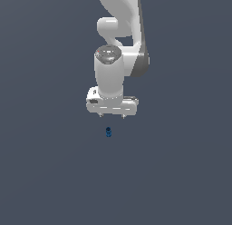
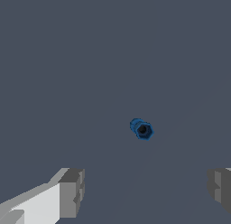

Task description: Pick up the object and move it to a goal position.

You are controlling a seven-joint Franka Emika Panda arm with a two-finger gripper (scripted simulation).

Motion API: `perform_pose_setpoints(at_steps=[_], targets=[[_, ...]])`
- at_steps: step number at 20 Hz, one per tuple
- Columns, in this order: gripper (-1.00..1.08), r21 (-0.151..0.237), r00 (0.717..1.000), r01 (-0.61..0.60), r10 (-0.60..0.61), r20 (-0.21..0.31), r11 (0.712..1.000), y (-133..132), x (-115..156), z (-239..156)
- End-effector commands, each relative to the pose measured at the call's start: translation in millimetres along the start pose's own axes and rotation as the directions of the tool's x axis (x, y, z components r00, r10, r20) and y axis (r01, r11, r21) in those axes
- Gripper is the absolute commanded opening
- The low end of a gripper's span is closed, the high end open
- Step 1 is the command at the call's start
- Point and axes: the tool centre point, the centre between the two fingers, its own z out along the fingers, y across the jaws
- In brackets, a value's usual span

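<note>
Gripper hangs spread wide, holding nothing, above the small blue cylinder. No worktop edge shows. Best now: centre the fingers astride it, then descend straight.

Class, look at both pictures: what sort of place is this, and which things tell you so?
Probably a bare simulated test scene: a featureless grey ground, one white robot arm with an open gripper, and a tiny bright blue cylindrical object.

The object is small, but the wrist view shows its shape; arm's upper part cut off.
</note>
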Motion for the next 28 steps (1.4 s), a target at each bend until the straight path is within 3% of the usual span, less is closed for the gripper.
perform_pose_setpoints(at_steps=[1,14,20,28], targets=[[1.0,0.0,0.999,-0.05,0.05,0.0,0.999,3,2,10],[1.0,-0.007,0.943,-0.332,0.332,-0.004,0.943,20,11,68],[1.0,-0.009,0.926,-0.377,0.377,-0.006,0.926,23,11,77],[1.0,-0.009,0.927,-0.376,0.376,-0.006,0.927,23,11,87]])
